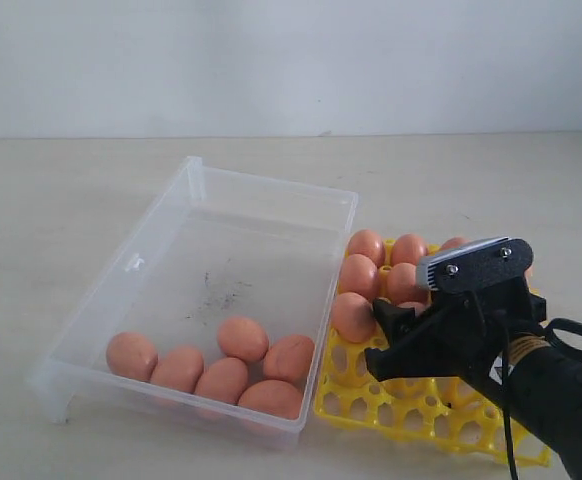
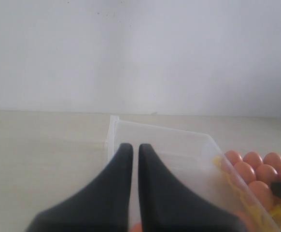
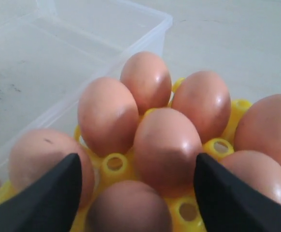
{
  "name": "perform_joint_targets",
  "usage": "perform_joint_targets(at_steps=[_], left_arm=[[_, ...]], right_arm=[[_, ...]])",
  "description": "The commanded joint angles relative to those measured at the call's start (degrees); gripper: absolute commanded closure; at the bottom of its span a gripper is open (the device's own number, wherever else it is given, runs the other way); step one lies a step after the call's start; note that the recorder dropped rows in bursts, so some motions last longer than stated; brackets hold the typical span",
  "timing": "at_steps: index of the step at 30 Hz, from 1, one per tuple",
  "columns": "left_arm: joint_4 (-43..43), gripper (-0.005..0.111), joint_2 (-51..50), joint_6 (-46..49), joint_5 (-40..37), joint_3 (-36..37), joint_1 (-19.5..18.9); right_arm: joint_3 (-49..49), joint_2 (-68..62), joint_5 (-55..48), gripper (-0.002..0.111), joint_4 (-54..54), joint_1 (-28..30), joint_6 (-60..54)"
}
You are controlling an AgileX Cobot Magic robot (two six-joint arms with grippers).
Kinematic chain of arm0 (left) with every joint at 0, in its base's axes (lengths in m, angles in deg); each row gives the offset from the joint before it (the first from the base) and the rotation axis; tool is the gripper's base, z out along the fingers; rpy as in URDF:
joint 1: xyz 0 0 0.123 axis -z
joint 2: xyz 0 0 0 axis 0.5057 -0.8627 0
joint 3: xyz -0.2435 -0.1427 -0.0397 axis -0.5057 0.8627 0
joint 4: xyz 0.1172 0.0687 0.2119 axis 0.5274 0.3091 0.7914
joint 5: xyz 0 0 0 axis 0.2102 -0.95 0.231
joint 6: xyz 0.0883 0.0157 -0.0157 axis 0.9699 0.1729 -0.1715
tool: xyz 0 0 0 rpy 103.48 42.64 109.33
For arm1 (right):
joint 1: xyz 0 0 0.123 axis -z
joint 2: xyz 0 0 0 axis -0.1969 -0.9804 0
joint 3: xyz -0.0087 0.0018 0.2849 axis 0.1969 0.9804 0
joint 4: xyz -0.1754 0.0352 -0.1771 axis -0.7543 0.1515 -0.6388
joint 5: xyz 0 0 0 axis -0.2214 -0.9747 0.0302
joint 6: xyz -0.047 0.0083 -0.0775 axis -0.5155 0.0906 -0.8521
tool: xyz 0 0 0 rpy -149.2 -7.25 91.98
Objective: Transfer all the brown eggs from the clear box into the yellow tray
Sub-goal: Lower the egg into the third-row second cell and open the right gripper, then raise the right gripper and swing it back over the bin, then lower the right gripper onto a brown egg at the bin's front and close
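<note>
Spreads the black fingers [image 3: 44, 198] of the right gripper [image 3: 136, 164] wide, pinching nothing, either side of one of the smooth orange-brown oval eggs [image 3: 167, 145] seated in the far-left cups of the bright yellow plastic lattice tray [image 1: 371, 405]. Sets the left gripper [image 2: 135, 150] with its black fingers almost pressed together, only a thin slit between, facing the shallow transparent plastic box [image 1: 271, 180] just left of the tray. Counts six more eggs [image 1: 221, 380] bunched in that box beside the tray's near-left corner.

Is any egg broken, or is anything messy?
The brown eggs all look whole, none cracked or spilled. The only odd thing is a patch of dark specks on the floor of the clear box, like dirt or scuffs.
</note>
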Motion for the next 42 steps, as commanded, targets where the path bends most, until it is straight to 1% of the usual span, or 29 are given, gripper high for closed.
perform_joint_targets(at_steps=[1,5,8,9,12,14,17,23,25,28,32,35,42], left_arm=[[-0.13,0.103,0.15,-0.47,0.09,0.15,0.45],[-0.13,0.103,0.15,-0.47,0.09,0.15,0.45],[-0.13,0.103,0.15,-0.47,0.09,0.15,0.45],[-0.13,0.103,0.15,-0.47,0.27,0.15,0.45],[-0.13,0.103,0.15,-0.47,0.27,0.15,0.45],[-0.13,0.103,0.15,-0.47,0.27,0.15,0.45],[-0.13,0.103,0.15,-0.47,0.27,0.15,0.45],[-0.13,0.103,0.15,-0.47,0.27,0.15,0.45],[-0.13,0.103,0.15,-0.47,0.27,0.15,0.45],[-0.13,0.103,0.15,-0.47,0.27,0.15,0.45],[-0.13,0.103,0.15,-0.47,0.10,0.15,0.45],[-0.13,0.103,0.15,-0.47,-0.01,0.15,0.45],[-0.13,0.103,0.15,-0.47,-0.01,0.15,0.45]], right_arm=[[-0.02,4.89,-0.04,0.050,-0.89,0.13,0.07],[-0.02,12.38,-4.07,0.050,-2.35,0.13,0.18],[-0.67,18.14,-10.58,0.050,-7.44,0.13,0.29],[-1.68,19.75,-14.77,0.050,-8.71,0.13,1.19],[-7.79,24.82,-32.04,0.050,-13.79,0.13,5.68],[-14.29,26.38,-45.89,0.050,-17.83,-0.40,8.30],[-24.04,26.08,-61.27,0.050,-19.01,-2.24,7.52],[-41.02,20.75,-80.45,0.050,-18.88,-7.59,0.71],[-45.54,17.40,-85.04,0.050,-18.77,-9.07,-1.48],[-50.33,11.64,-89.29,0.050,-18.06,-10.49,-5.48],[-54.93,5.01,-92.71,0.050,-15.59,-11.34,-10.93],[-59.45,-2.84,-94.89,0.050,-15.28,-11.34,-13.40],[-61.88,-10.62,-95.75,0.050,-15.20,-11.34,-16.38]])
